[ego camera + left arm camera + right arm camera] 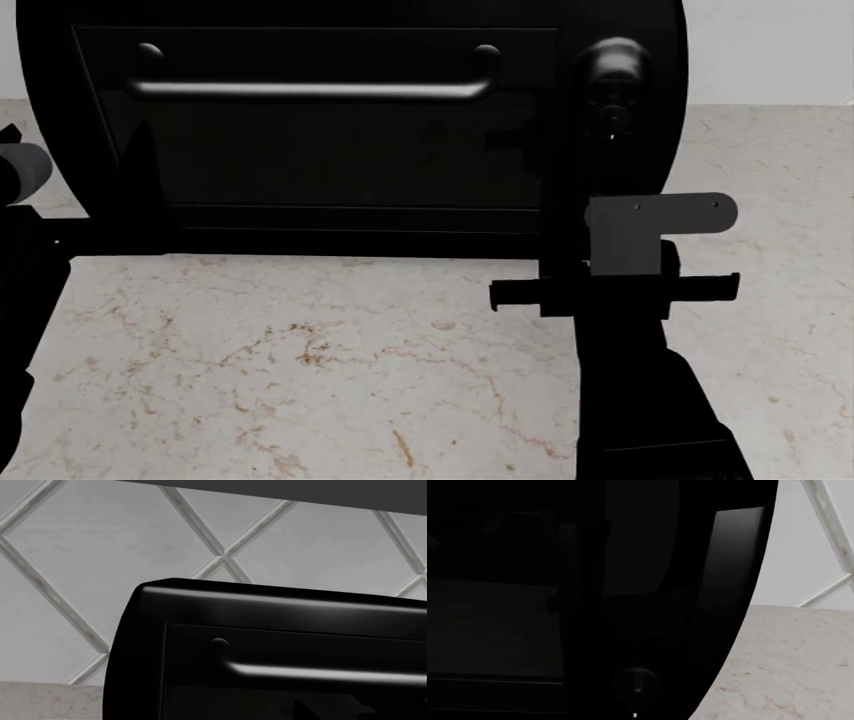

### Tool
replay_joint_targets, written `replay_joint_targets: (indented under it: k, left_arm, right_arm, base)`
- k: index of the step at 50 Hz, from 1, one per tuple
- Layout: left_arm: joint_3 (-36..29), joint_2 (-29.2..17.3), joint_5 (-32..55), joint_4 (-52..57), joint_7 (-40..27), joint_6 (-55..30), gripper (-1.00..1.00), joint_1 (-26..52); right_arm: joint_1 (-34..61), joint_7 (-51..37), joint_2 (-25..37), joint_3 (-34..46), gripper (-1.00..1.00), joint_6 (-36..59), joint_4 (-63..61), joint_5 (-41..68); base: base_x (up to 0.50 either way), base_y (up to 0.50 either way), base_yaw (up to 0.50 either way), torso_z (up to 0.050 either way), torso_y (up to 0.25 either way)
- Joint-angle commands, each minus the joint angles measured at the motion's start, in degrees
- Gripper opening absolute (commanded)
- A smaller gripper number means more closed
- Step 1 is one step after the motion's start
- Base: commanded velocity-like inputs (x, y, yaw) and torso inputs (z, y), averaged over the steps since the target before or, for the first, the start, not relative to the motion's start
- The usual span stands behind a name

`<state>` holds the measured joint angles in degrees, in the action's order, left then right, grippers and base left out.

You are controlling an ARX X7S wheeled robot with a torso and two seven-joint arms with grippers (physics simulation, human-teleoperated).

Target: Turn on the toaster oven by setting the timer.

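The black boxy toaster oven (pixel 334 130) with dark glass door and glossy bar handle (pixel 307 89) stands on the beige marble tabletop (pixel 294 360), directly ahead of both claws. The right claw (pixel 611 110) reaches up against the oven's knob column, at a black round knob (pixel 617 62); whether it is gripping cannot be told. The left claw is partly in sight.

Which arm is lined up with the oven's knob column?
The right arm: it reaches toward the knob side of the toaster oven. The left arm sits at the door's opposite end.
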<state>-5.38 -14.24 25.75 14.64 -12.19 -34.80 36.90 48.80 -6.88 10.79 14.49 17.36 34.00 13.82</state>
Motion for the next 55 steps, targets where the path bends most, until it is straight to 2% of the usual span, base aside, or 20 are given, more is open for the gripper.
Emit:
replay_joint_targets:
  k: [1, 16, 55]
  left_arm:
    - [-0.2, -0.1, 0.3, 0.1, -0.1, 0.3, 1.00, -0.3]
    - [-0.6, -0.2, 0.8, 0.7, -0.7, -0.2, 1.00, -0.1]
    - [-0.8, -1.1, 1.7, 1.2, -1.4, -0.4, 1.00, 0.3]
  right_arm:
    - [3.3, 1.7, 0.0, -2.0, -1.00, 0.8, 3.8, -6.1]
    - [3.2, 1.5, 0.5, -2.0, -1.00, 2.2, 1.2, -5.6]
    - [3.1, 1.4, -1.5, -11.6, -1.00, 4.5, -5.7, 6.5]
  base:
    - [0.03, 0.00, 0.01, 0.000, 0.000]
    - [0.03, 0.00, 0.01, 0.000, 0.000]
    - [0.01, 0.00, 0.00, 0.000, 0.000]
